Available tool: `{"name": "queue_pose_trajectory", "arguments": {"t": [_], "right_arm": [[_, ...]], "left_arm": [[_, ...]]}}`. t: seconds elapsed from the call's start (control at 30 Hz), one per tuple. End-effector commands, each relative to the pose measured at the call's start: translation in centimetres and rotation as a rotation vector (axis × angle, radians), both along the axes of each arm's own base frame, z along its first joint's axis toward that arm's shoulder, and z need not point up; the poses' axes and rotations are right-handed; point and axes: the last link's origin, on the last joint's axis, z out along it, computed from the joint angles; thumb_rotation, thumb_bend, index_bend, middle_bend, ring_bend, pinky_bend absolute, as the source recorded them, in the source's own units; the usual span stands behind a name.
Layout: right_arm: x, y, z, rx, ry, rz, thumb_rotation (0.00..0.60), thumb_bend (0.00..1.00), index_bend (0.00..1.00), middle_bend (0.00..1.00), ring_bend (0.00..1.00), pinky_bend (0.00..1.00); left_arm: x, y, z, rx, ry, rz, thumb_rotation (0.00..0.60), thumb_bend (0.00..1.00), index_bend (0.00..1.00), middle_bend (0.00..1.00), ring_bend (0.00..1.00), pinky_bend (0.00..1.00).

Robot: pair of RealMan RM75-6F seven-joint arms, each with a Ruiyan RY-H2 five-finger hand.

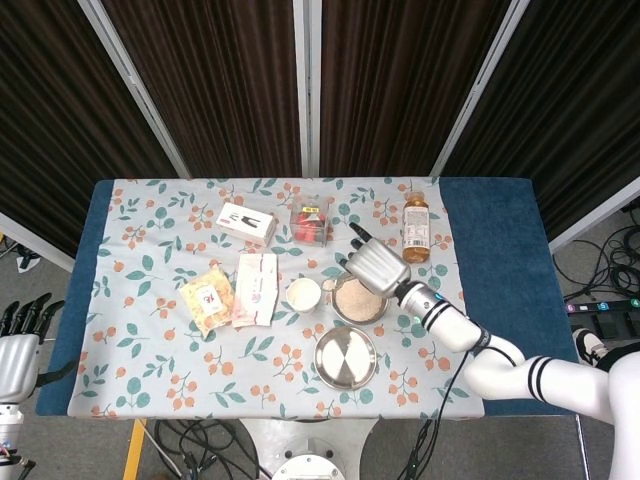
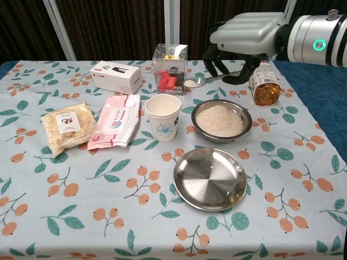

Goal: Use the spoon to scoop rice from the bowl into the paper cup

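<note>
The right robot hand grips a spoon loaded with rice, holding it level in the air between the steel bowl of rice and the white paper cup, a little above both. The left robot hand hangs off the tabletop's left edge, fingers apart and holding nothing. An empty steel plate sits in front of the bowl; an amber bottle lies on its side just behind the right robot hand.

Dark curtains w/ grey floor
</note>
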Motion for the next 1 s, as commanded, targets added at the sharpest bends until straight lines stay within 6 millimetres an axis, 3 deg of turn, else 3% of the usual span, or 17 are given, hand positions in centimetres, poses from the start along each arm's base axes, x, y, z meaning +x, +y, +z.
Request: {"name": "queue_pose_trajectory", "arguments": {"t": [0.03,0.23,0.57,1.0], "right_arm": [[2.1,-0.2,-1.1,0.025,0.044,0.049,0.600,0.37,0.60,0.56,0.28,0.04],[4.3,-1.1,-3.0,0.026,0.153,0.119,0.600,0.37,0.60,0.56,0.28,0.03],[7.7,-0.9,-4.1,-0.063,0.449,0.434,0.600,0.37,0.60,0.56,0.28,0.00],[9.1,1.3,-5.6,-0.218,0.702,0.799,0.600,0.38,0.60,0.56,0.27,0.00]], "left_arm": [[-0.1,-0.1,0.0,0.001,-0.001,0.005,0.600,0.07,0.21,0.18,0.13,0.05],[-0.5,-0.4,0.0,0.005,-0.003,0.017,0.600,0.06,0.21,0.18,0.13,0.05],[-0.5,-0.6,-0.1,0.013,-0.009,0.019,0.600,0.07,0.21,0.18,0.13,0.05],[-0.6,-1.0,-0.1,0.023,-0.018,0.025,0.600,0.07,0.21,0.18,0.13,0.05]]}}
